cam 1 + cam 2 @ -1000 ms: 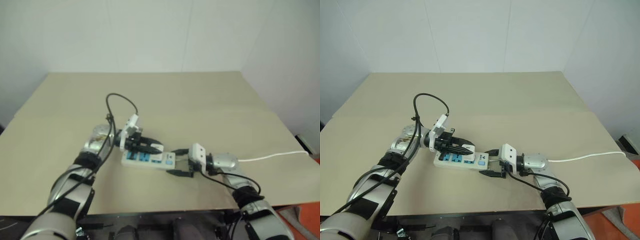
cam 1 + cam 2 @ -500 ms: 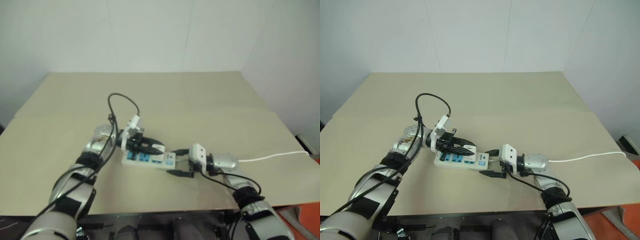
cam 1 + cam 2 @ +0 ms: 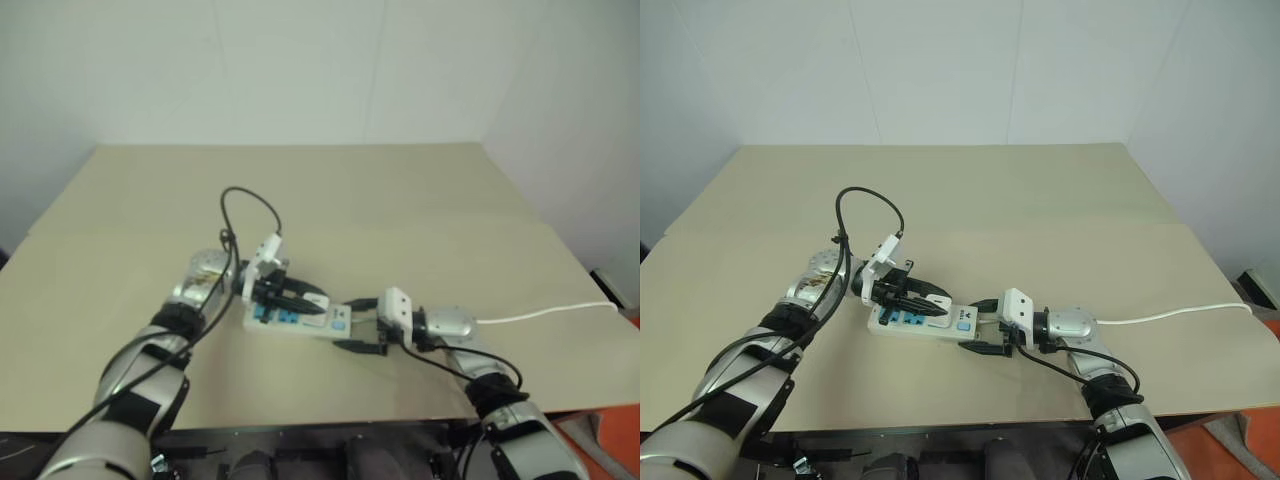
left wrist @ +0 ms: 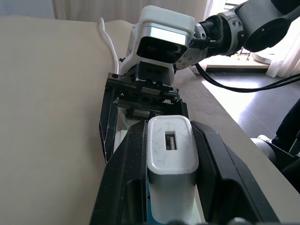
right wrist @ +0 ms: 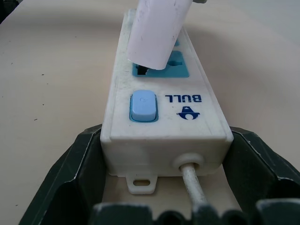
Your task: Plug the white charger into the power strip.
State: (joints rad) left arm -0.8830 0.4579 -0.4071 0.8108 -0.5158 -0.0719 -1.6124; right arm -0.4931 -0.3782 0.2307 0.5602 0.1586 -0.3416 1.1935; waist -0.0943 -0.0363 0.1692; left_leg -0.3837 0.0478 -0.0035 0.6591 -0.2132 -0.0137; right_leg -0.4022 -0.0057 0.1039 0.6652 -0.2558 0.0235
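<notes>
The power strip [image 3: 923, 321] lies on the table, blue socket faces up, and its thin white cord [image 3: 1170, 316] runs off to the right. My right gripper [image 3: 978, 326] is shut on the strip's cord end, one black finger [image 5: 77, 164] on each side. The blue switch [image 5: 143, 106] sits just ahead of that grip. My left gripper [image 3: 937, 298] is shut on the white charger [image 4: 171, 146], holding it over the strip. In the right wrist view the charger [image 5: 157, 33] leans tilted, its lower end at the socket face [image 5: 176, 63] nearest the switch. Its prongs are hidden.
The beige table [image 3: 1040, 220] stretches wide behind and to both sides of the strip. A black cable loop [image 3: 865, 210] rises from my left wrist. White walls [image 3: 940, 70] stand beyond the table's far edge, and its front edge lies close below my arms.
</notes>
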